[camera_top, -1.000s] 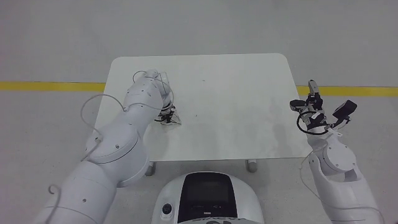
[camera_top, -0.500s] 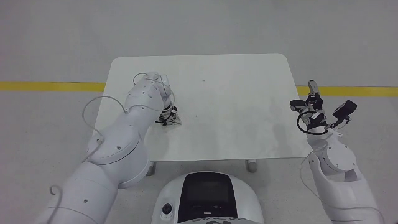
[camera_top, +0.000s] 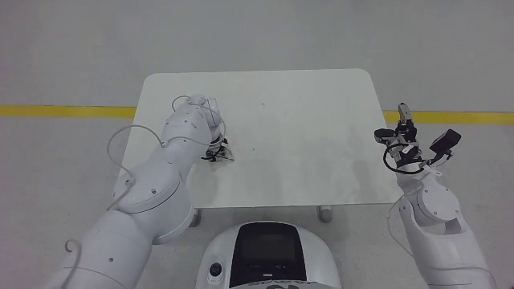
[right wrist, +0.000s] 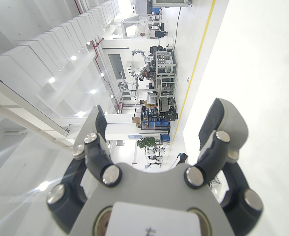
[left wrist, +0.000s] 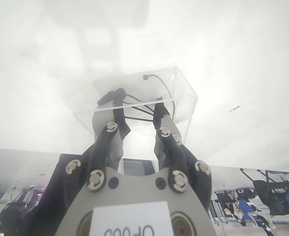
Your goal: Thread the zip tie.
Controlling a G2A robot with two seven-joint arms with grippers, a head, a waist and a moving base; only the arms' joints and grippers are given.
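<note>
Clear plastic forms a small open-topped box (left wrist: 185, 87) standing toward the left side of the white table (camera_top: 305, 128). The black zip ties (left wrist: 164, 86) lie inside it in a loose tangle, one of them arching up against the far wall. The left gripper (left wrist: 139, 116) is dipped over the near rim with its jaws partly apart. Thin strands cross the gap between the fingertips, but nothing looks pinched. The step in hand appears to be picking a single tie out of the box. To do it well, the fingers should straddle one strand alone, ideally near its middle so both the head and the tail hang free for threading. They should close only once the pads are clear of the box wall. A straight lift would then keep the box from tipping or dragging, and a snagged neighbour should be shaken off before carrying on. Off the table's right edge, well apart from the box, the right gripper (right wrist: 159, 116) hangs wide open and empty. It is well placed to take the free tail once a tie is brought across.
</note>
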